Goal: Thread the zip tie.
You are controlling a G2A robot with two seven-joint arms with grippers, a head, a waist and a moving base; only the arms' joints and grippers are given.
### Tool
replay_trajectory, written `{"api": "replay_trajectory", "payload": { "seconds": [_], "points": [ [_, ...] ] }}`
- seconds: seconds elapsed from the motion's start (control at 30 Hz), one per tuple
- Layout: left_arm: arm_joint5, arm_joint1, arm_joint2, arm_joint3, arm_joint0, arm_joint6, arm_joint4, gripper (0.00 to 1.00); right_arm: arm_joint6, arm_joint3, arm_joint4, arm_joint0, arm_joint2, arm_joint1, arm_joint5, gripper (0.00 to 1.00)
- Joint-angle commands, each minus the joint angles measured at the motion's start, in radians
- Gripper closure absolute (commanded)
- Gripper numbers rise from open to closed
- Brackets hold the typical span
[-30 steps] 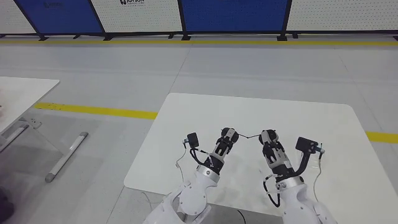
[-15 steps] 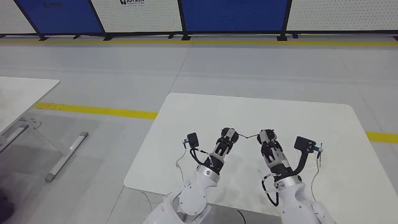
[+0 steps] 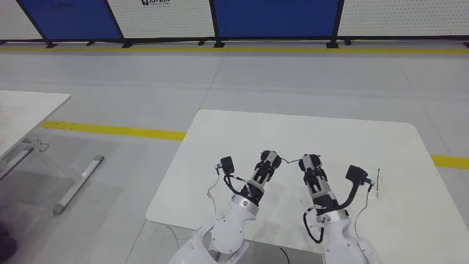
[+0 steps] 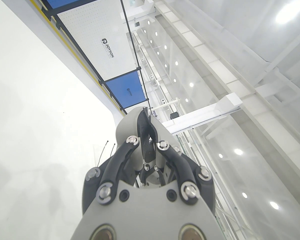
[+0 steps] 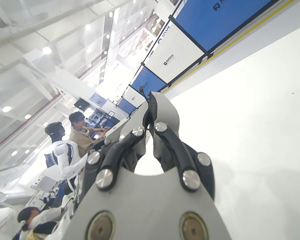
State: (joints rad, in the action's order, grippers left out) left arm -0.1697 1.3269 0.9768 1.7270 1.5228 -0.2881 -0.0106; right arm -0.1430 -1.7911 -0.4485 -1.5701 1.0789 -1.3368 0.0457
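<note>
left gripper (image 3: 270,160) — clenched on black zip tie (image 3: 292,161) | right gripper (image 3: 309,163) — clenched on a second black zip tie | ties meet between them, over near side of white table (image 3: 366,139)

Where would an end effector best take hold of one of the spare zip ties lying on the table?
Probably mid-strap, coming straight down from above and closing across its width: the spare zip ties lie thin and low on the table, so a sideways approach finds no edge.
</note>
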Motion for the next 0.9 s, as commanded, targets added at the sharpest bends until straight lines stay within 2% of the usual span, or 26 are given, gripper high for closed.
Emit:
{"api": "replay_trajectory", "payload": {
  "seconds": [0.0,0.33,0.57,0.73,0.87],
  "points": [
    [0.0,0.0,0.0,0.0,0.0,0.0,0.0,1.0,-0.002,0.009,0.014,0.003,-0.003,-0.002,0.01,1.0],
    [0.0,0.001,0.0,0.001,0.0,0.001,0.009,1.0,0.019,0.015,-0.003,0.011,-0.008,-0.007,0.011,1.0],
    [-0.014,0.015,0.006,0.015,0.0,-0.026,0.171,1.0,0.007,0.015,-0.007,0.006,-0.007,-0.01,0.023,1.0],
    [-0.009,0.024,0.006,0.018,0.004,-0.037,0.267,1.0,-0.006,0.002,-0.003,-0.002,-0.001,-0.011,0.039,1.0],
    [-0.009,0.029,0.002,0.009,0.001,-0.043,0.284,1.0,-0.018,-0.007,-0.006,-0.008,0.003,-0.012,0.046,1.0]
  ]
}}
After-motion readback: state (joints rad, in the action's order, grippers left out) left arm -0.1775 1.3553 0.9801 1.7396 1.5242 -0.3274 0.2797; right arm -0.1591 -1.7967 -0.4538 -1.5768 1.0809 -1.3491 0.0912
